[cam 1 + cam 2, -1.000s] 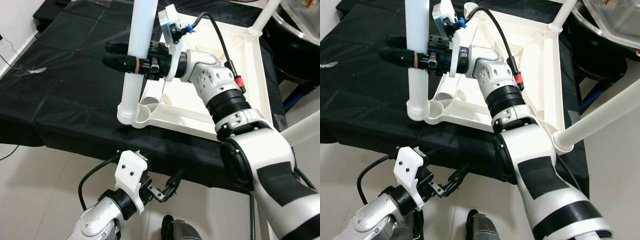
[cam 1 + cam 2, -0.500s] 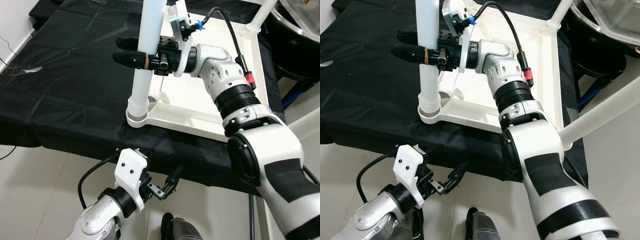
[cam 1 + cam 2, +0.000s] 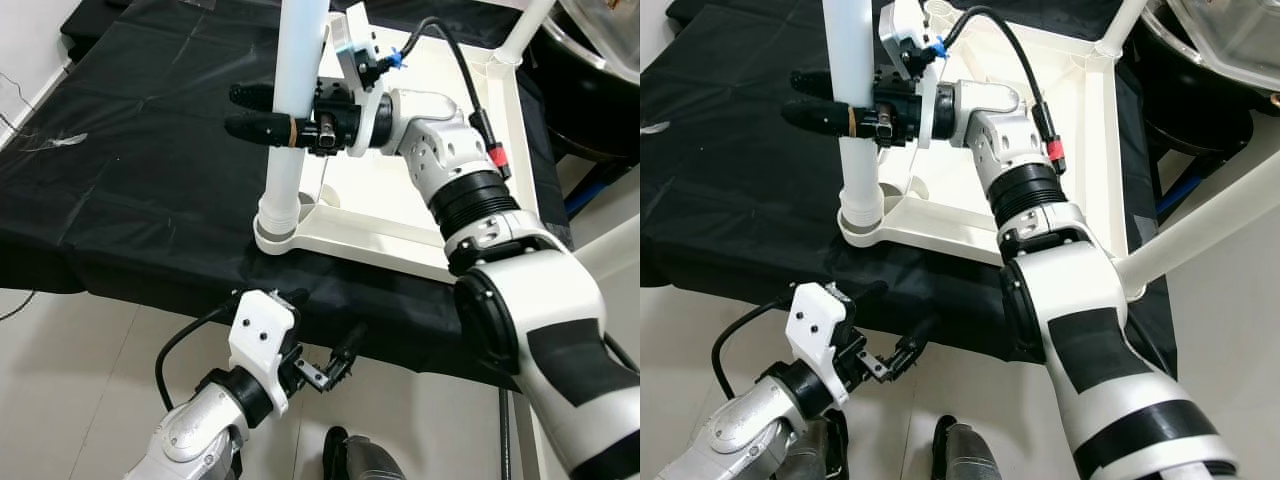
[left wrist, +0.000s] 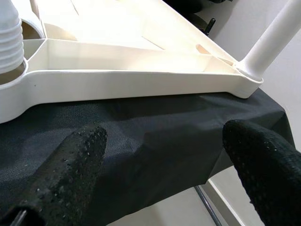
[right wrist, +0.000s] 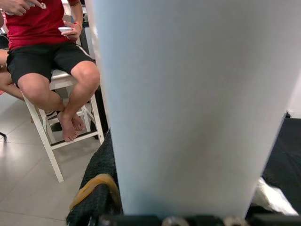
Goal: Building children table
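Your right pincer is clamped around the white table leg, its two black fingers passing on either side of the tube and poking out past it toward the robot's left. The leg stands close to upright, long axis vertical with a slight lean, and its ribbed lower end sits in the round corner socket of the upturned white tabletop, which lies on the counter draped in black cloth. Another leg already juts from the corner nearest the robot's right. Your left pincer hangs low in front of the counter's edge, fingers spread wide apart and holding nothing. In the right wrist view, a seated person sits on a white stool behind the leg.
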Robot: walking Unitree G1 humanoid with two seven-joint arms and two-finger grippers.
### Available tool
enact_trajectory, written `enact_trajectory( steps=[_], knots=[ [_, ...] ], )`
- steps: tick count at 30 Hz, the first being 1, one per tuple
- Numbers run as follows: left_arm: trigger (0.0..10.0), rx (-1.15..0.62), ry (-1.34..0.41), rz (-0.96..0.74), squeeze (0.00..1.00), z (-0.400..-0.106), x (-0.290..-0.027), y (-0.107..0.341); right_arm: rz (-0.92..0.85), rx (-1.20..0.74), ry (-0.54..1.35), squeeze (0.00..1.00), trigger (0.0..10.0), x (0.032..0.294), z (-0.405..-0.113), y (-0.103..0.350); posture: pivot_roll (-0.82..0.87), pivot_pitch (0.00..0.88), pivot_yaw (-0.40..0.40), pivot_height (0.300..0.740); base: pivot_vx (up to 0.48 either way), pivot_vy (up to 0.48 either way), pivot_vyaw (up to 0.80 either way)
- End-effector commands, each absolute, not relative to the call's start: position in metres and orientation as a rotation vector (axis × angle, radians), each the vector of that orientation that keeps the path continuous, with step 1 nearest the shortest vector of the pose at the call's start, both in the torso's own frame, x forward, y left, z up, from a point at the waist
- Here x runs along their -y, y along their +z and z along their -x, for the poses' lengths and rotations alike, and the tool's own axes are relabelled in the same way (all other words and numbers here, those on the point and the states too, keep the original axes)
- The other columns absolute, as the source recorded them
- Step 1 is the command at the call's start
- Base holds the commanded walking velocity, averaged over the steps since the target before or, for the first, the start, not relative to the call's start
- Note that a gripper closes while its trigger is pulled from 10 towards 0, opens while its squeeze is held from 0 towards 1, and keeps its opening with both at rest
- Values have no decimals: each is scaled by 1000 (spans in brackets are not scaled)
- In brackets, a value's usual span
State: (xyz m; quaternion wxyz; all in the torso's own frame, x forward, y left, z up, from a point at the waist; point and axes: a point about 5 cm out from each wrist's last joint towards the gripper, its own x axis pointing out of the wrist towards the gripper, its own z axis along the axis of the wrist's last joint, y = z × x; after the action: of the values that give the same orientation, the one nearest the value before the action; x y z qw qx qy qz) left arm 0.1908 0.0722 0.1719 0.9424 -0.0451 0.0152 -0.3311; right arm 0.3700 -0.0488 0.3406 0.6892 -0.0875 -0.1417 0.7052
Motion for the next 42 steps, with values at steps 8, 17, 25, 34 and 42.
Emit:
enact_trajectory(
  steps=[8,17,25,34,42],
  knots=[
    [10000,-45,-672,80,0,-191,-75,170,219,222,1631,0,10000,47,-368,312,175,305,-128,740,0,0,0],
    [10000,-42,-665,77,0,-192,-76,171,236,212,1645,0,10000,43,-365,305,172,310,-127,740,0,0,0],
    [10000,-26,-646,68,0,-197,-80,174,314,117,1555,0,10000,25,-366,297,168,308,-130,740,0,0,0],
    [10000,-17,-638,58,0,-201,-83,174,258,34,1401,0,10000,23,-376,287,168,298,-130,740,0,0,0],
    [10000,-8,-625,45,0,-205,-87,175,218,2,1252,0,10000,34,-384,278,169,287,-127,740,0,0,0]
  ],
)
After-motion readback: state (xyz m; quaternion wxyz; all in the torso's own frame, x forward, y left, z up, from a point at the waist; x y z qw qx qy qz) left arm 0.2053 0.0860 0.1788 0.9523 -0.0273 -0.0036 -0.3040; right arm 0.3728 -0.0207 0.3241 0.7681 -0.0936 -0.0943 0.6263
